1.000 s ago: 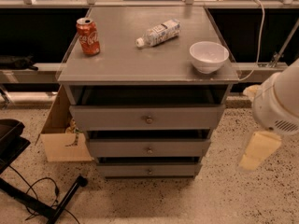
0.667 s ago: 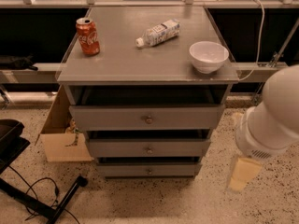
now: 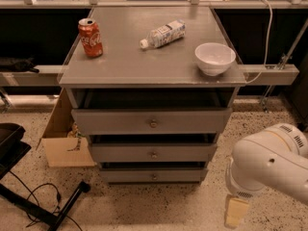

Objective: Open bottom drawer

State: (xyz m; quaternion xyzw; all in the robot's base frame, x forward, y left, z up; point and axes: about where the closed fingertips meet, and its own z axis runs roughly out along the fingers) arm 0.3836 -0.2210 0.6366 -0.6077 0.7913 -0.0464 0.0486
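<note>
The bottom drawer [image 3: 154, 175] is the slimmest grey front, lowest of three in the grey cabinet [image 3: 144, 66], with a small round metal knob [image 3: 154, 176] at its centre. It sits slightly open. My gripper [image 3: 236, 212] hangs low at the bottom right, below the white rounded arm [image 3: 269, 165]. It is to the right of the bottom drawer, near the floor and apart from the cabinet. It holds nothing that I can see.
On the cabinet top stand a red soda can [image 3: 90, 37], a lying plastic bottle [image 3: 162, 33] and a white bowl [image 3: 215, 58]. A cardboard box [image 3: 62, 138] sits left of the cabinet. Black cables and a stand [image 3: 43, 206] lie on the floor at left.
My arm and gripper have moved down and to the left, toward the floor beside the cabinet's lower right. The drawers and the objects on top have not moved.
</note>
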